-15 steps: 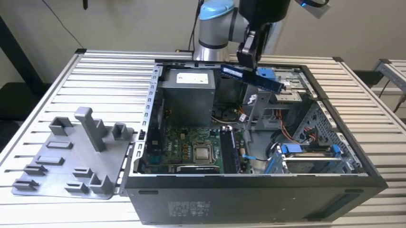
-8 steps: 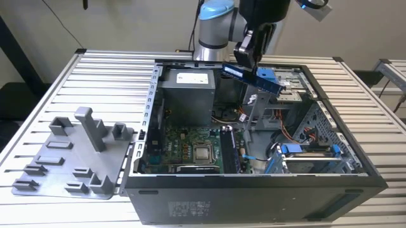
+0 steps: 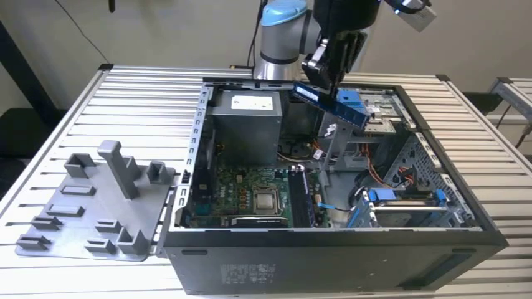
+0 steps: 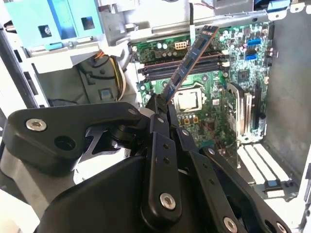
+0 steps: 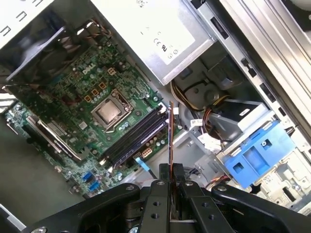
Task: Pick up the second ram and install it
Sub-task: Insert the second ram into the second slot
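Observation:
My gripper [image 3: 323, 82] hangs above the open computer case [image 3: 332, 261], shut on the middle of the second ram [image 3: 334, 103], a long dark stick with a row of chips. In the exterior view the stick slants down toward the view's right, over the drive bay area. In the second wrist view the ram [image 4: 190, 59] juts out from between my fingers [image 4: 156, 112], above the motherboard [image 4: 218, 107]. The first wrist view has the ram [image 5: 170, 138] edge-on, held by my gripper [image 5: 171, 171], a little beside the long black memory slots [image 5: 132, 139].
A power supply [image 3: 249, 124] fills the case's back corner, with blue drive brackets [image 3: 403, 199] and cables at the exterior view's right. The processor [image 3: 267, 200] sits mid-board. A grey fixture [image 3: 91, 212] with a tall post [image 3: 121, 169] stands on the slatted table left of the case.

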Robot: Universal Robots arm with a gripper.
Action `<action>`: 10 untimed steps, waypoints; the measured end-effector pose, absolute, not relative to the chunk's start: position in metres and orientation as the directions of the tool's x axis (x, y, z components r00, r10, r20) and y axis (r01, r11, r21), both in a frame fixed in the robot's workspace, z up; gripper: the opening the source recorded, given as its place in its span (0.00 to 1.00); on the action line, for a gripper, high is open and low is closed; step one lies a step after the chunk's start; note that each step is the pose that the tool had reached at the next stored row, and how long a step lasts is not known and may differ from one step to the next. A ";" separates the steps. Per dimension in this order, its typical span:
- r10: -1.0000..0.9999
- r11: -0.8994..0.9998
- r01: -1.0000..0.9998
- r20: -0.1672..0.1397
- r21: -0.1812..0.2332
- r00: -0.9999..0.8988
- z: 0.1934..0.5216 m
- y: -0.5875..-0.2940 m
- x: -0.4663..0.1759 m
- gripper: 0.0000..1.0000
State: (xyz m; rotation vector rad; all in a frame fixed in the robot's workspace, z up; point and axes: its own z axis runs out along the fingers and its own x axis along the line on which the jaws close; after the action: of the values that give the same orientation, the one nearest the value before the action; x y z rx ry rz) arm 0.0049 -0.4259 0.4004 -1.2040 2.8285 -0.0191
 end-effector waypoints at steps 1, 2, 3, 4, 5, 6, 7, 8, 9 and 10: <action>-0.710 0.704 -0.709 -0.057 -0.038 -0.702 0.400 -0.426 0.005 0.14; -0.700 0.714 -0.699 -0.057 -0.038 -0.712 0.400 -0.426 0.005 0.14; -0.689 0.724 -0.688 -0.057 -0.038 -0.722 0.400 -0.426 0.005 0.14; -0.679 0.734 -0.678 -0.057 -0.038 -0.732 0.400 -0.426 0.005 0.14; -0.668 0.744 -0.667 -0.057 -0.038 -0.742 0.400 -0.426 0.005 0.14; -0.657 0.754 -0.656 -0.057 -0.038 -0.752 0.400 -0.426 0.005 0.14; -0.645 0.764 -0.644 -0.057 -0.038 -0.762 0.400 -0.426 0.005 0.14; -0.634 0.773 -0.633 -0.057 -0.038 -0.771 0.400 -0.426 0.005 0.14; -0.623 0.782 -0.622 -0.057 -0.038 -0.780 0.400 -0.426 0.005 0.14; -0.613 0.790 -0.612 -0.057 -0.038 -0.788 0.400 -0.426 0.005 0.14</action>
State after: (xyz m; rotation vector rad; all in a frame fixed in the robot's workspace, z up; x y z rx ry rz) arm 0.0049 -0.4259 0.4001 -0.9968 2.9091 -0.0266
